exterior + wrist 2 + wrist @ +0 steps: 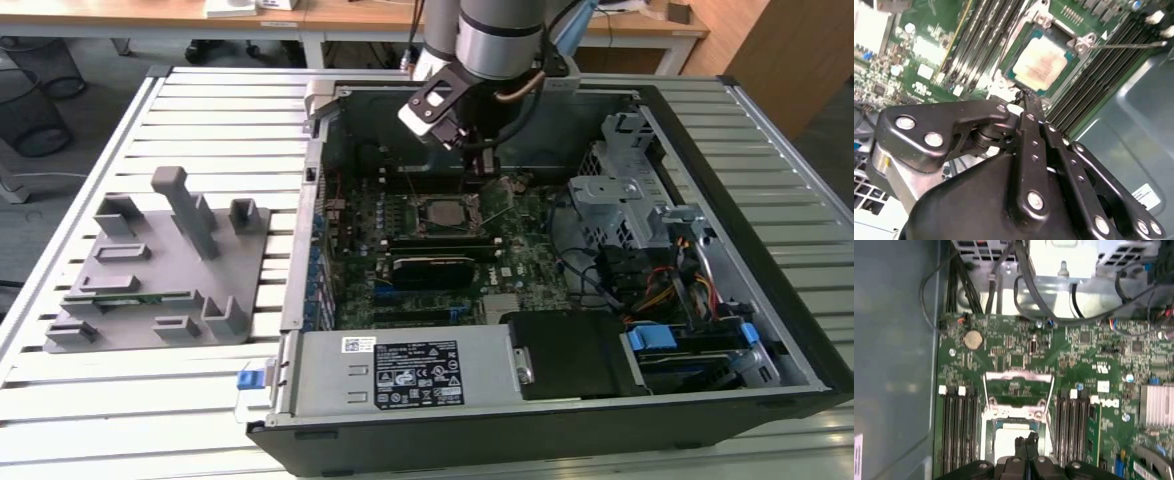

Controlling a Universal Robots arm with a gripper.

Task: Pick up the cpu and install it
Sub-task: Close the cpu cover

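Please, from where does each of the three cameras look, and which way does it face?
Exterior view: off the arm, high up, looking down into the open computer case; the arm and tool show.
First wrist view: on the arm, facing the motherboard; the tool shows.
Second wrist view: on the arm behind the tool, looking along it at the cpu.
Shared: both wrist views show the shut tool close to the cpu.

Green mobo (1019, 360) fills mid-frame. Cpu (1004, 442) sits in socket w/ load frame (1016, 375) flipped open, RAM slots (956, 430) either side. Black fingers (1019, 445) pressed together, tips over cpu. Coin cell (973, 340) near board edge.
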